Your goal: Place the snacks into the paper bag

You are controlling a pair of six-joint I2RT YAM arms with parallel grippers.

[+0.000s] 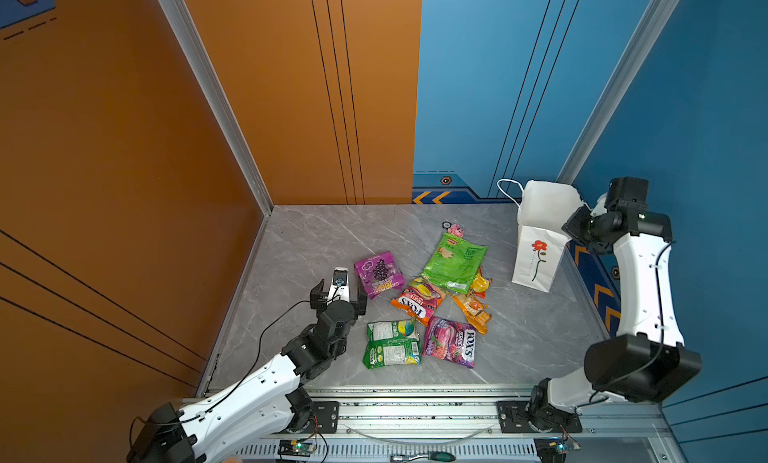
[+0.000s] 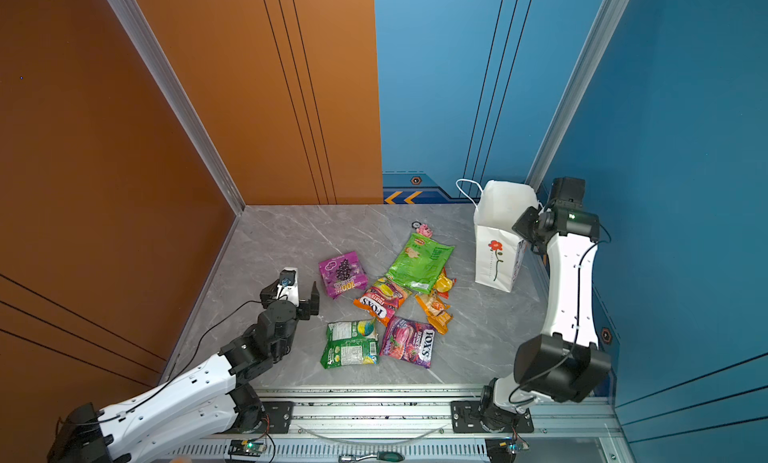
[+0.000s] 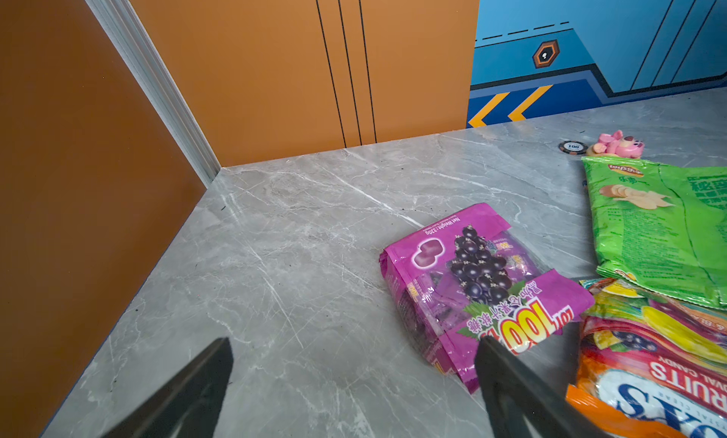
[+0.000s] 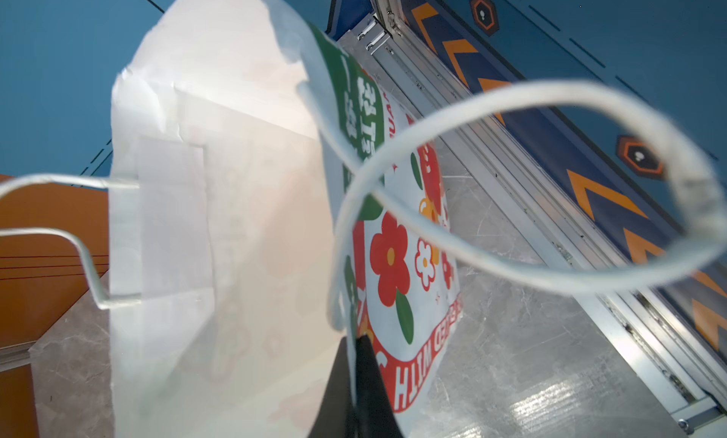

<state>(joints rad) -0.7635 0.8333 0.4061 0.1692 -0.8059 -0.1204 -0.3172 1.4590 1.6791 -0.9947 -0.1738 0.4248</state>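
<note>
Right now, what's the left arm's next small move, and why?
Probably shift the open left claw over the purple packet and lower: it lies nearest, beside the claw, untouched, while the right claw is shut on the paper bag.

Small pink toy figure [image 1: 456, 230] just beside dark round chip [image 1: 446, 224], grey marbled tabletop [image 1: 316, 249], orange wall [image 1: 291, 86], blue wall [image 1: 478, 86]

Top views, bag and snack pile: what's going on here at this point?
The right gripper is shut on the rim of the paper bag, which stands upright at the far right of the table. The left gripper is open and well above the table, close to the purple packet, gripping nothing. The snacks in view lie loose on the table. None is held, so packing has not visibly begun.
</note>
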